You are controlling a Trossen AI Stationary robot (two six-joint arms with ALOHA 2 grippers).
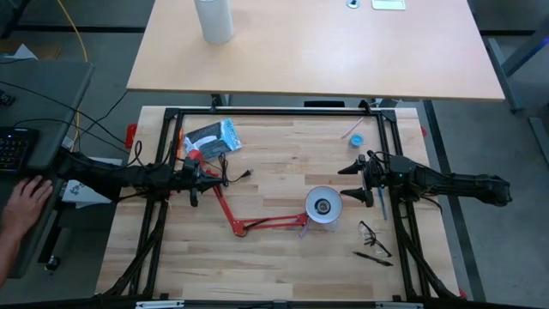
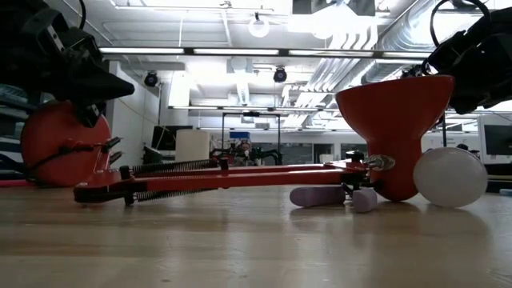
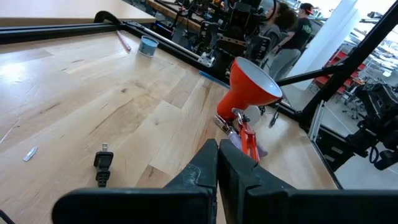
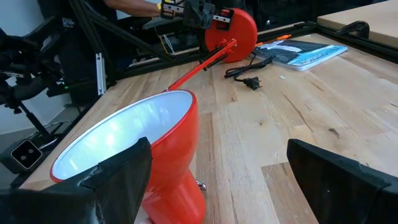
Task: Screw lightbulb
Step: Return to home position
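The red desk lamp lies on the wooden table: its round base (image 1: 193, 155) is at the left, its sprung arm (image 1: 257, 225) lies flat, and its shade (image 1: 323, 206) opens upward. The white lightbulb (image 2: 450, 178) rests on the table right beside the shade (image 2: 394, 128) in the low view. My left gripper (image 1: 214, 178) is shut and empty over the table by the lamp base, pointing toward the shade (image 3: 249, 87). My right gripper (image 1: 347, 180) is open wide, just right of the shade (image 4: 130, 149), and holds nothing. My right gripper has one finger (image 4: 118, 180) standing close against the outer wall of the shade (image 4: 180, 186), coming level from the table's right. I cannot tell whether it touches. My left gripper touches nothing.
The lamp's black plug (image 1: 244, 176) lies near my left gripper. A printed packet (image 1: 213, 137) lies far left and a small blue round object (image 1: 356, 140) far right. Glasses (image 1: 373, 232) and a pen (image 1: 373, 256) lie near right. A person's hand (image 1: 21, 206) rests beyond the left edge.
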